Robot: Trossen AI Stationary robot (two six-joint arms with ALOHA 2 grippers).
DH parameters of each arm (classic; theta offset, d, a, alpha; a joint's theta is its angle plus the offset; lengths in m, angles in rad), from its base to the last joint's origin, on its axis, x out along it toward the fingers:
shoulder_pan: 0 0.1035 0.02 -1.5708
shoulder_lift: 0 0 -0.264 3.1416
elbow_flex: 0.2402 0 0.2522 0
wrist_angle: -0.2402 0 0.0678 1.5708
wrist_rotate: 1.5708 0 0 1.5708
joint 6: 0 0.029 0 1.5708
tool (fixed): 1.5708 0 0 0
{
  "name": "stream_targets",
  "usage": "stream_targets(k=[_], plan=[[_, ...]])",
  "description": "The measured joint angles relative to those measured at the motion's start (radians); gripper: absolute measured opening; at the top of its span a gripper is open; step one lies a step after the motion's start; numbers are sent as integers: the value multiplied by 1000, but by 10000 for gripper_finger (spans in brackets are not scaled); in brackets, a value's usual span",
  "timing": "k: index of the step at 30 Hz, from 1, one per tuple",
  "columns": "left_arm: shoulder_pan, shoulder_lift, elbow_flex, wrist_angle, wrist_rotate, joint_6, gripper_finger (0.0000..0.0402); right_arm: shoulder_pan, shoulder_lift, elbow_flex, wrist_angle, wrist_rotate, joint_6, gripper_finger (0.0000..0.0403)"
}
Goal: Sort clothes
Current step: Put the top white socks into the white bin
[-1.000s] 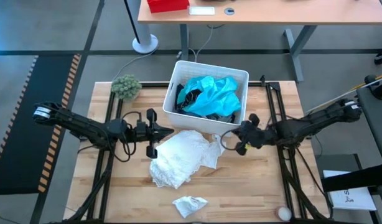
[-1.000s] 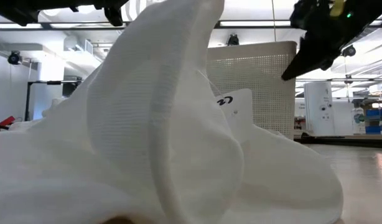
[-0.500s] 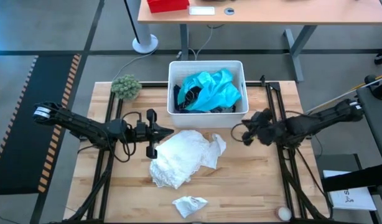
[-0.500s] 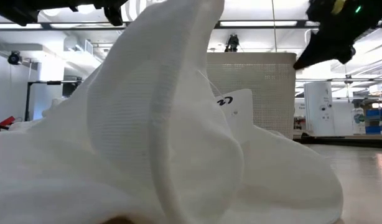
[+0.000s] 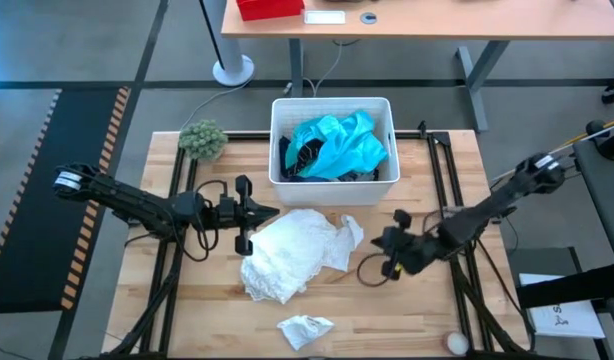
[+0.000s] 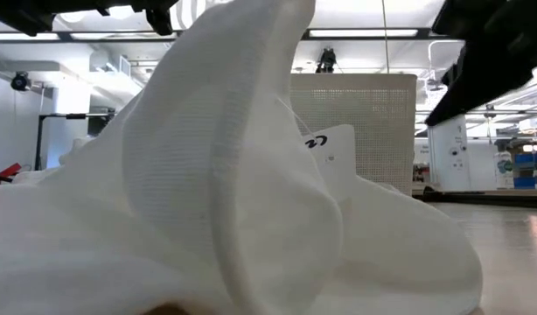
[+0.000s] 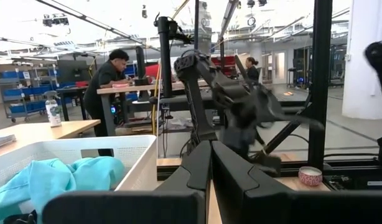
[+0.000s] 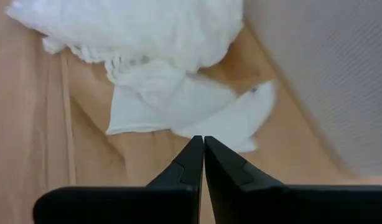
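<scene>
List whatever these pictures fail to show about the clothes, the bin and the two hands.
- Bin contents: high view, the turquoise garment covers the dark clothes beneath it.
- Table behind the white garment: low view, the cloth hides much of it.
- Small white sock: high view, too small to tell whether one or a pair.
- Right hand: left wrist view, blurred.
- Left hand: high view, its tips meet the white garment; contact unclear.
</scene>
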State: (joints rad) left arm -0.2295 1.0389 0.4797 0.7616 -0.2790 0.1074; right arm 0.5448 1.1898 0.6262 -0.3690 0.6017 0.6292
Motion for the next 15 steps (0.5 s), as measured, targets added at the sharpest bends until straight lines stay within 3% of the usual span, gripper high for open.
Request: stream_targets(k=[5,10,15], plan=[[0,0,0,0,0,0,0,-2,183,2,102,1,157,41],[-1,0,0,0,0,0,0,-52,316,58,115,1,269,135],[-1,0,0,0,0,0,0,-108,406,123,115,-3,253,230]])
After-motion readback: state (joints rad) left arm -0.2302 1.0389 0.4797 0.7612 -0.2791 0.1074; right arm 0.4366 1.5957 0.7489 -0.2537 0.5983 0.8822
